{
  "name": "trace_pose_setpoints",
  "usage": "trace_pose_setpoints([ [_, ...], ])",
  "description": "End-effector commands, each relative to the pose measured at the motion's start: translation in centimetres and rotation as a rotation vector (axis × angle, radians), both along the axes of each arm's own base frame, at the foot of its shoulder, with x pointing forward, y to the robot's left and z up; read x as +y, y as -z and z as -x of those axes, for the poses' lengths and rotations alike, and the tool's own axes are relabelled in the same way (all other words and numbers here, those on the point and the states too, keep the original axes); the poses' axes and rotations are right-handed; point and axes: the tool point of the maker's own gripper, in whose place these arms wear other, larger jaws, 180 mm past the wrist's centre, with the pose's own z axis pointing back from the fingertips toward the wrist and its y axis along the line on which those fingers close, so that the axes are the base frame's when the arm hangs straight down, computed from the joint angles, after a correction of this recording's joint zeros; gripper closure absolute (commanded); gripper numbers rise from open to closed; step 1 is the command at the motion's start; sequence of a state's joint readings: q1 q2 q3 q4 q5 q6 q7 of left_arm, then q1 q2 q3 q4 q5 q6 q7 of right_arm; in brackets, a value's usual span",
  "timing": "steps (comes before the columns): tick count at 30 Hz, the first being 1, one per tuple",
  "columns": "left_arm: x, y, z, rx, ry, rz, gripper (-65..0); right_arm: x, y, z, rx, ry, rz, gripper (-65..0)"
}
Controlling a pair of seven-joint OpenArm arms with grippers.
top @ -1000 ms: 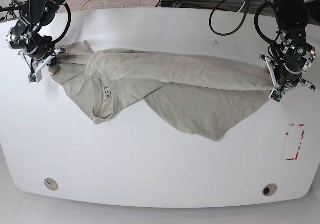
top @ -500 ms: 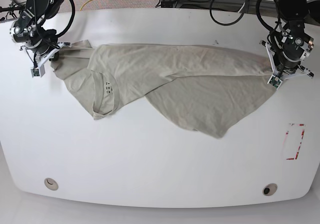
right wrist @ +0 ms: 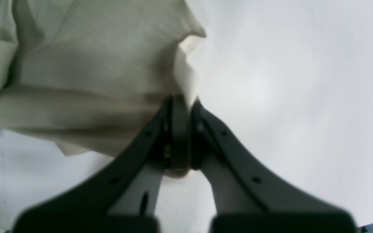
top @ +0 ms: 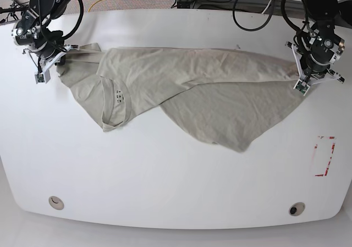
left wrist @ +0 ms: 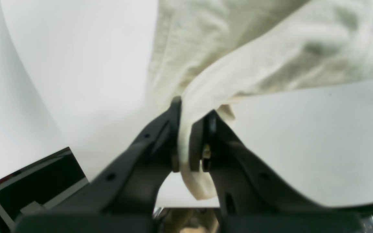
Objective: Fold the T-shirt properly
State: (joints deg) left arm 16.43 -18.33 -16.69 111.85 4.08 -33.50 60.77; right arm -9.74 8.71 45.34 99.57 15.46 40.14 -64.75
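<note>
White tabletop (top: 165, 175) fills the base view, its near edge rounded, with two small round fittings near that edge and a red-marked rectangle (top: 323, 156) at 4 o'clock. Beyond them the T-shirt (top: 187, 90) lies stretched across the table, collar (top: 118, 106) toward 9 o'clock, its lower layers hidden under a diagonal fold. At 3 o'clock the left gripper (left wrist: 191, 129) pinches a fabric corner; at 10 o'clock the right gripper (right wrist: 183, 113) pinches another. Cables at the far edge are cut off.

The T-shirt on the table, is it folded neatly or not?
Not neatly. The T-shirt is stretched sideways, twisted over itself, with one corner hanging loose toward the front.
</note>
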Motion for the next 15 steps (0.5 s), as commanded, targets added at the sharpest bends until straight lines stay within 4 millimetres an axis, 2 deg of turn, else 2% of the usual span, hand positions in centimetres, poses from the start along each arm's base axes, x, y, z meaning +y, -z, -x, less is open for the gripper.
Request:
trace_pose_setpoints([
  [1,0.86,-0.92,-0.20,-0.017,-0.008,-0.040,0.0,-0.84,-0.98,-0.32,-0.023,0.000,0.032,0.0],
  [15,0.88,-0.88,-0.13,-0.015,-0.009,-0.041,0.0,-0.83,-0.74,0.02,-0.013,0.001,0.030,0.0],
])
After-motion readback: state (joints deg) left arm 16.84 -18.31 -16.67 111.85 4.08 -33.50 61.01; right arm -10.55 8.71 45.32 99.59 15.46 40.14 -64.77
